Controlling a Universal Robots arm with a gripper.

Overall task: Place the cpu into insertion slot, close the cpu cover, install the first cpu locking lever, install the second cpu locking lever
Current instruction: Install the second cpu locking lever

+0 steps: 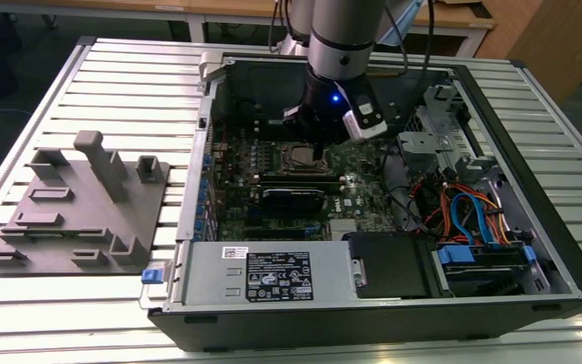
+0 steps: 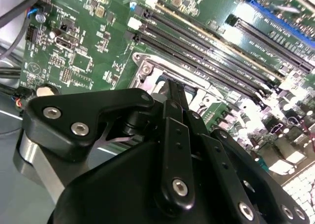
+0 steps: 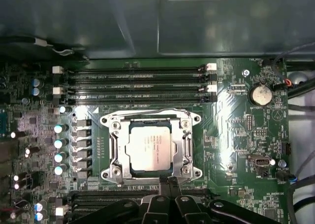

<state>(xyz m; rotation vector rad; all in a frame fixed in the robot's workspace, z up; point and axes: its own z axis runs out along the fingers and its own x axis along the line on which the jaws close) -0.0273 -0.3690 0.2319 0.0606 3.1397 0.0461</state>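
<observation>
The cpu (image 3: 147,148) has a dull, matt silver-grey metal top. The cpu cover (image 3: 187,146) around it is thin bright metal with a slight shine. The circuit board (image 3: 231,135) is glossy green. The gripper (image 2: 173,93) is matt black, smooth, with shiny steel screws. The computer case (image 1: 533,250) looks like black painted metal on a table (image 1: 119,76) of ribbed, pale, satin metal slats.

Silver cpu (image 3: 147,149) seated flat under closed cpu cover (image 3: 187,150).

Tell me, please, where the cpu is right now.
In the first wrist view the cpu sits in its socket on the motherboard, under the cpu cover, between two banks of memory slots, with the gripper at the socket's edge.
</observation>
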